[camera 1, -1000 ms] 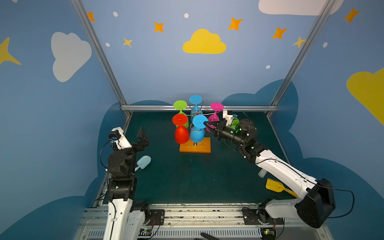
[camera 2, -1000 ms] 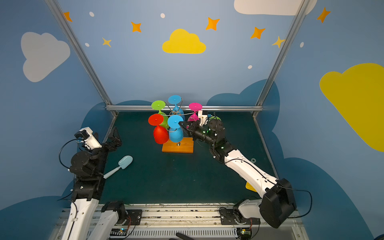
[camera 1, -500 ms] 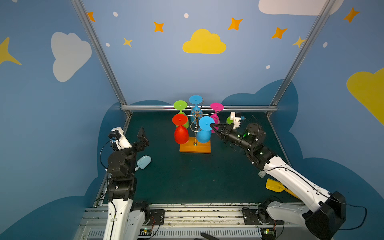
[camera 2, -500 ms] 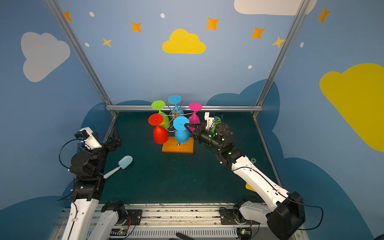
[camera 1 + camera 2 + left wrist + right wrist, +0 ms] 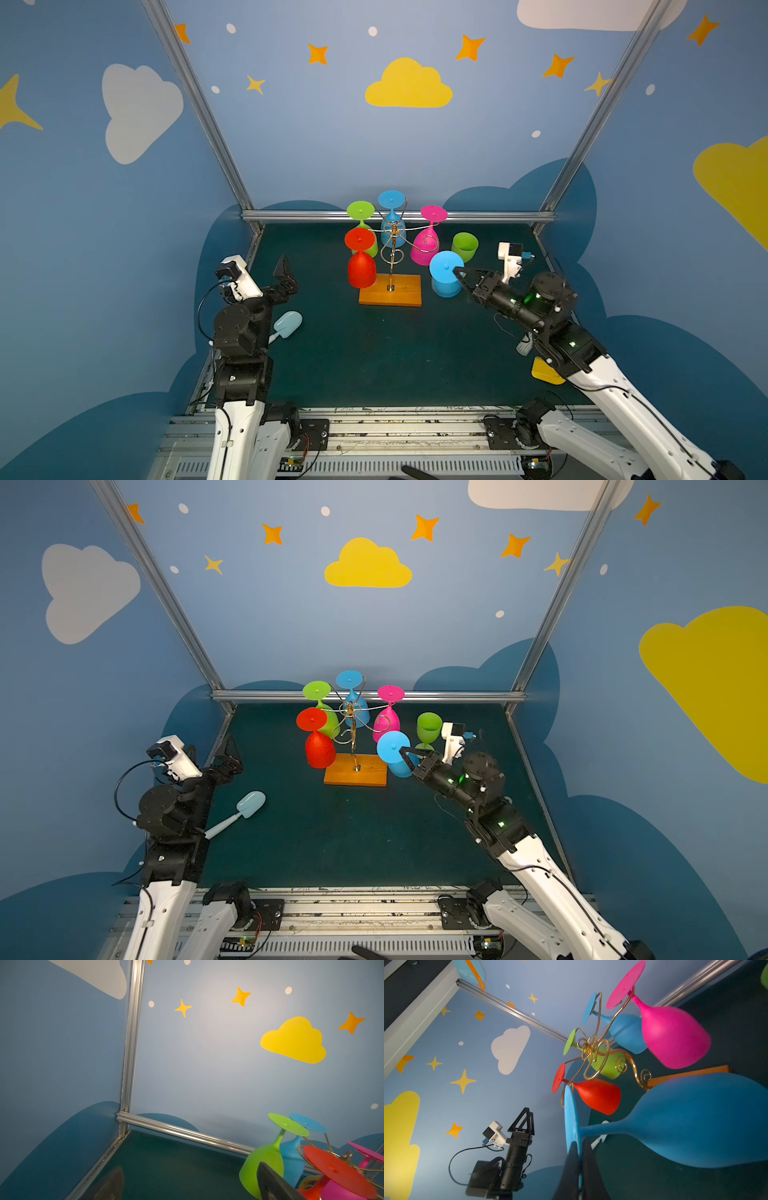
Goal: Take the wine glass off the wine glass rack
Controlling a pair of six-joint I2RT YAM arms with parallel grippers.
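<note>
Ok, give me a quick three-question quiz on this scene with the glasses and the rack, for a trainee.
1. Multiple choice: where does the right gripper pinch the held blue glass? A bowl, B stem, C foot.
2. True or false: the left gripper holds a glass.
3. Count: leaving out the held one, how many glasses hang on the rack?
Key: 1 C. 2 false, it is open and empty. 3 four: red glass, green glass, pink glass, second blue glass.
</note>
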